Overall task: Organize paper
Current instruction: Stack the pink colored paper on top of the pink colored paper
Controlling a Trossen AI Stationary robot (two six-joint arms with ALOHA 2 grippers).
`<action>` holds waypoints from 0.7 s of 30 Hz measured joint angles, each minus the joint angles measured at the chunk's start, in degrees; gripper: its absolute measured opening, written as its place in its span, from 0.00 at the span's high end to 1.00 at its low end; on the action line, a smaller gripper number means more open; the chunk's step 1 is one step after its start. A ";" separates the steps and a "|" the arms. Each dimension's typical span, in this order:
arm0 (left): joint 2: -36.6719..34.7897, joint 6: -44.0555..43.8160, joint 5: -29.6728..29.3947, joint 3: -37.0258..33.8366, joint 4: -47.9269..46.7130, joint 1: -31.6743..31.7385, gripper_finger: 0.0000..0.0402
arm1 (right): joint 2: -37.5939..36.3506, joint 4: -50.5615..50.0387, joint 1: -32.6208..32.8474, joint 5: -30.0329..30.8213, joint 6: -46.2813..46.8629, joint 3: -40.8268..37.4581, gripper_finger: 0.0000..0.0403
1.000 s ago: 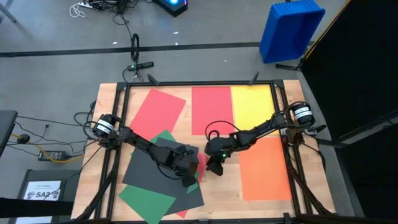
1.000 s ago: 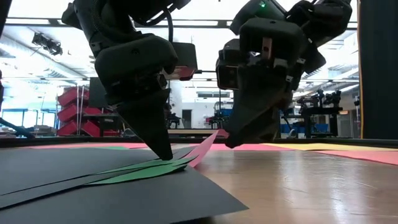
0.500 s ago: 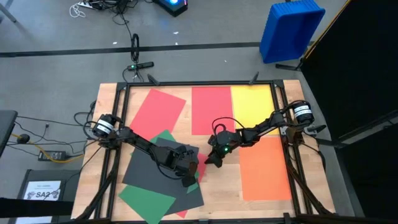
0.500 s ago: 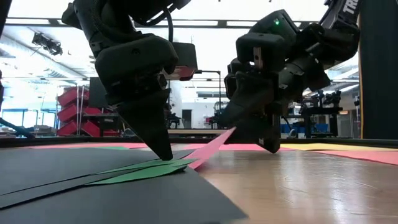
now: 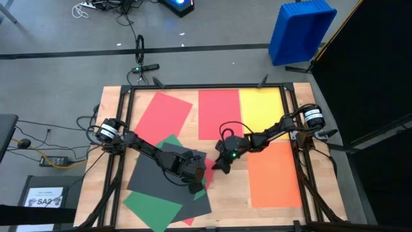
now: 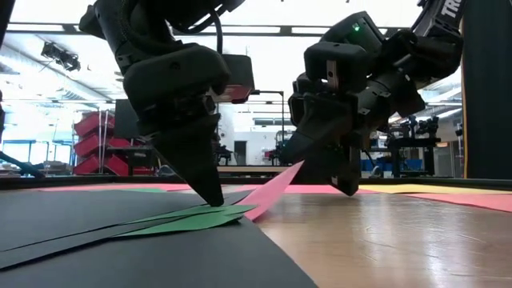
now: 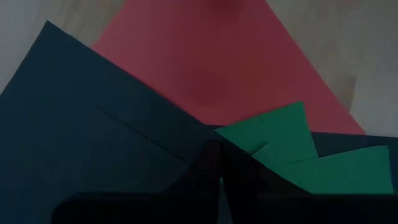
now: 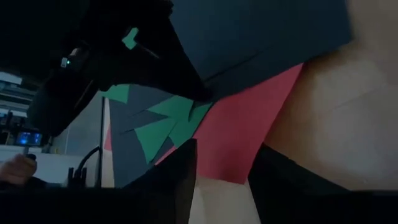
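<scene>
**Lifting the red corner out of the pile**

The paper I am working is a red sheet [image 6: 272, 190] buried in the messy pile at about 7 o'clock on the table [image 5: 225, 193]; only its corner sticks out, and in the low view that corner is curled up off the wood. My right gripper [image 5: 221, 165] sits at that corner, its fingers partly apart with the raised edge between them in the right wrist view; I cannot tell whether they have bitten on it yet. My left gripper [image 5: 194, 185] is fully closed, its tip pinching the green [image 7: 280, 134] and dark sheets just beside the red corner.

To do this well, I judge I should keep the left tip pinning the pile, close the right fingers squarely on the lifted edge, and draw the sheet out low and slowly toward 3 o'clock, so nothing above drags or tears.

Counting in the high view: three red sheets (10, 12 and the buried one), one yellow [image 5: 262, 109] at 1, one orange [image 5: 273, 174] at 4, at least two green, and at least two dark sheets [image 5: 148, 174]; the overlaps make the pile's count uncertain.
</scene>
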 joint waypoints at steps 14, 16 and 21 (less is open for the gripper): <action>-0.93 0.46 1.07 -0.06 0.03 0.04 1.00 | 0.00 -0.06 -0.16 2.29 -4.30 0.02 0.98; -2.29 0.32 1.43 -0.21 -3.29 0.02 1.00 | 0.00 -0.09 -0.16 2.97 -5.32 0.02 0.99; -5.62 -2.31 -1.22 -0.24 -10.89 -0.19 1.00 | 0.00 -0.10 -0.21 2.93 -6.95 0.02 1.00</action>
